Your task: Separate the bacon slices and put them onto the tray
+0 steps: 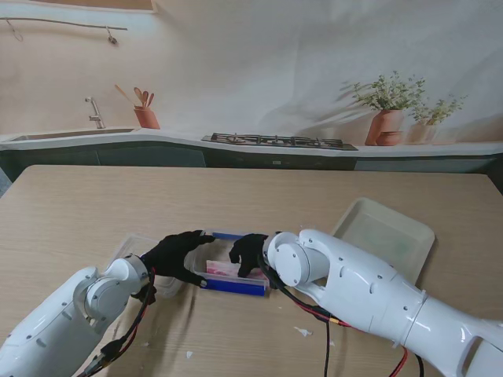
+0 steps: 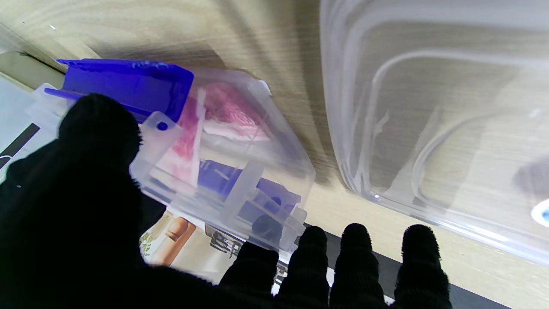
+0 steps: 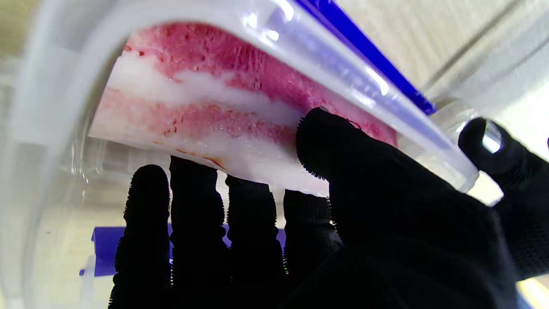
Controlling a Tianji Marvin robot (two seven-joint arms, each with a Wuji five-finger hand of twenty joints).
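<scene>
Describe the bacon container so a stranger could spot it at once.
On the wooden table, look between the two black-gloved hands, near the edge closest to me. The container is clear plastic with blue clips and pink bacon inside; the clear lid to its left and tray to its right are empty.

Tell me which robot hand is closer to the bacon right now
Right. The right robot hand pinches the bacon inside the container; the left robot hand grips the container's left rim.

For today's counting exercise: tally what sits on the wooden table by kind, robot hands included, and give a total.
Black-gloved hands: 2 (left hand, right hand)
Clear container with blue clips, holding bacon: 1
Clear lid: 1
Grey-green tray: 1
Total: 5
</scene>
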